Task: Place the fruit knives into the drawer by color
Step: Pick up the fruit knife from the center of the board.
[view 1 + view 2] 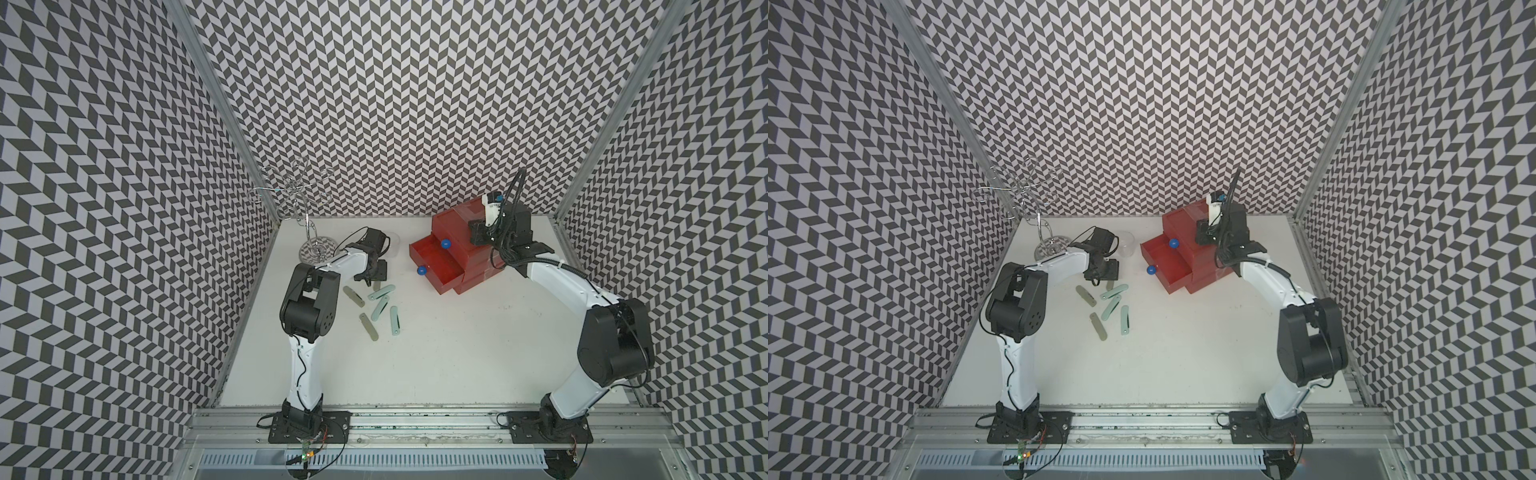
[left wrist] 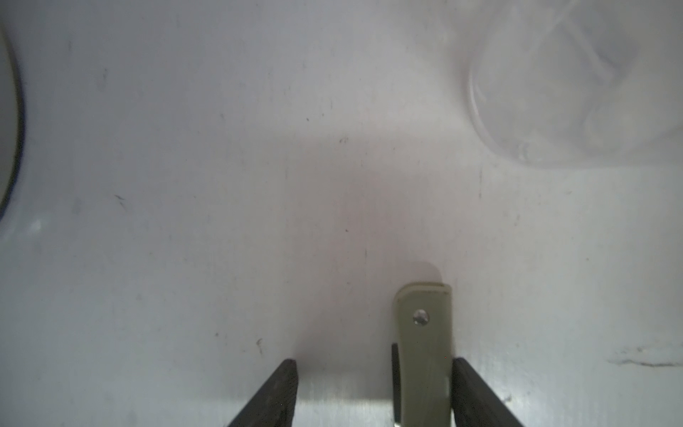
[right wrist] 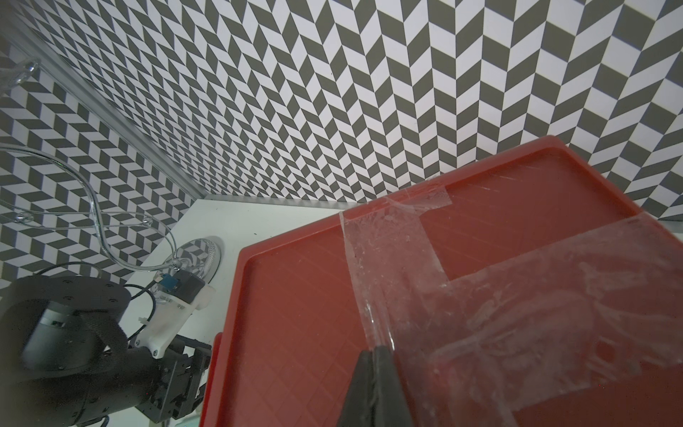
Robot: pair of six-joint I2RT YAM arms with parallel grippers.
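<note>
Knife (image 2: 425,332) looked light, stiff and slick; your left claw (image 2: 374,364) stood wide astride its long edges, not yet pinching

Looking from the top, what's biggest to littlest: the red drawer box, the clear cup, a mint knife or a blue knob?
1. red drawer box
2. clear cup and mint knife: too alike to rank
3. blue knob

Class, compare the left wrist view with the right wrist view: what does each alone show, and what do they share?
Only the left wrist view: an olive-green fruit knife between the fingers of the open left gripper, and the clear plastic cup. Only the right wrist view: the taped top of the red drawer box, the shut right gripper over it, the chevron wall. Both: the white table.
</note>
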